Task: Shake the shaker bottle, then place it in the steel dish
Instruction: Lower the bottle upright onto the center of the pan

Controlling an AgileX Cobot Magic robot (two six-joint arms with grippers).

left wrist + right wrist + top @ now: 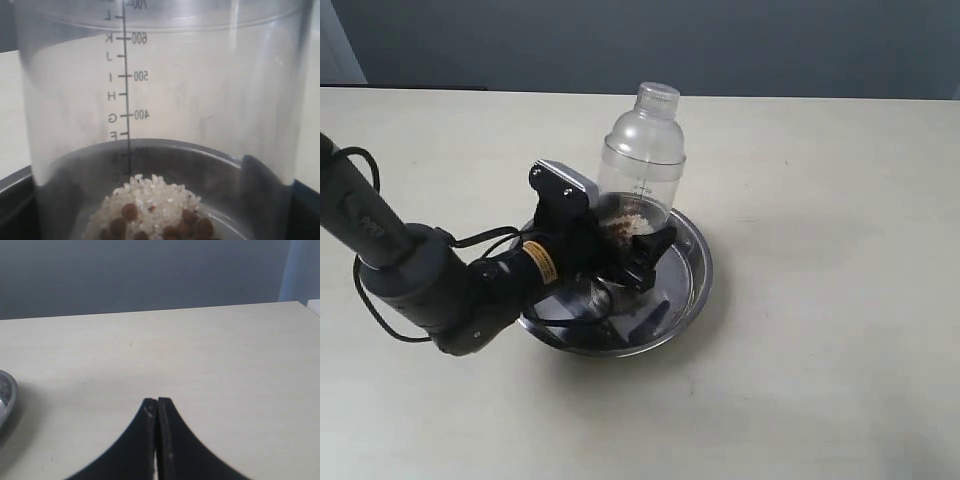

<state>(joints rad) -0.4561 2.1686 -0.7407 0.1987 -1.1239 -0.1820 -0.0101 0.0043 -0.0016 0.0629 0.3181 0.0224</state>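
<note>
Shaker bottle is held at a slight lean just over the steel dish at mid-counter; cap on top; white grains and brown pellets lie at its bottom, below the printed measuring scale; left pincer reaches in low over the dish rim and pinches the bottle's lower wall; right pincer hangs over bare counter, fingers pressed together, beside the dish.
</note>
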